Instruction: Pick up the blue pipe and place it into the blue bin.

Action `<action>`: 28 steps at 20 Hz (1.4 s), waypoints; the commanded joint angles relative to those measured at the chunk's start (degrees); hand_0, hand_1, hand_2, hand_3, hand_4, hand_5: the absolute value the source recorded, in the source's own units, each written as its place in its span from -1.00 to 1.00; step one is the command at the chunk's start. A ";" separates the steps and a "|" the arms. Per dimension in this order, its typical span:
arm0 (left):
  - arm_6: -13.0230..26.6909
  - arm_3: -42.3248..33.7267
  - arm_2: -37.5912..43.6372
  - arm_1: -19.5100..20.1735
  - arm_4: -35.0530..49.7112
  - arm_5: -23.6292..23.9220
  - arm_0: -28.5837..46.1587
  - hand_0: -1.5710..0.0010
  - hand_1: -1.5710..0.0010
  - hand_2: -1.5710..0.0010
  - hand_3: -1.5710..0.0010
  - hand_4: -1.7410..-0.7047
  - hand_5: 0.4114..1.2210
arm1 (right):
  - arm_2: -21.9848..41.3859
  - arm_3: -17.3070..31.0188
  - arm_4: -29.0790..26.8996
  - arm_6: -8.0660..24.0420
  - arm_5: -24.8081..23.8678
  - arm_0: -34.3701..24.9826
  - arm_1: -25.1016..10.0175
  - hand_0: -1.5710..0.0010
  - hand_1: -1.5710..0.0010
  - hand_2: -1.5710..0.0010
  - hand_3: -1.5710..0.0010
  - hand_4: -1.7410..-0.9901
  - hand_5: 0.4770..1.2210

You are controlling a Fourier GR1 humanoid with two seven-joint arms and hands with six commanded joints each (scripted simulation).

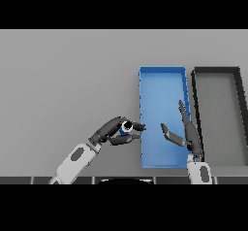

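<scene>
pipe: short blue pipe [126, 127], a smooth tube seen end-on so you get the pale rim and the dark hole in the middle, looks like plastic, sitting inside the left hand's grip, just left of the blue bin's left wall

left hand: dark left hand [117, 130] coming in from the lower left on a white and grey arm, fingers curled over the top of the pipe and the thumb underneath, so it's clamped round it; fingertips reach right up to the bin's left edge

bin: long rectangular blue bin [162, 69], thin raised walls, flat matte floor, looks like plastic, lying right of the left hand and under the right one

right hand: dark right hand [186, 132] over the bin's right side, fingers straight and pointing away from the robot, thumb stuck out to the left, holding nothing, loose and spread

other tray: dark grey rectangular tray [216, 70], same shape as the bin, just right of the right hand, side by side with the blue one

table: plain smooth grey table [68, 74], flat with no texture, under everything
</scene>
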 commanded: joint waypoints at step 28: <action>0.45 -0.40 1.95 -2.09 -3.00 -5.11 0.98 -1.00 -1.00 -1.00 -0.93 -1.00 1.00 | 12.55 -11.40 -29.33 22.88 27.75 -27.15 -10.20 1.00 1.00 1.00 1.00 0.35 -0.86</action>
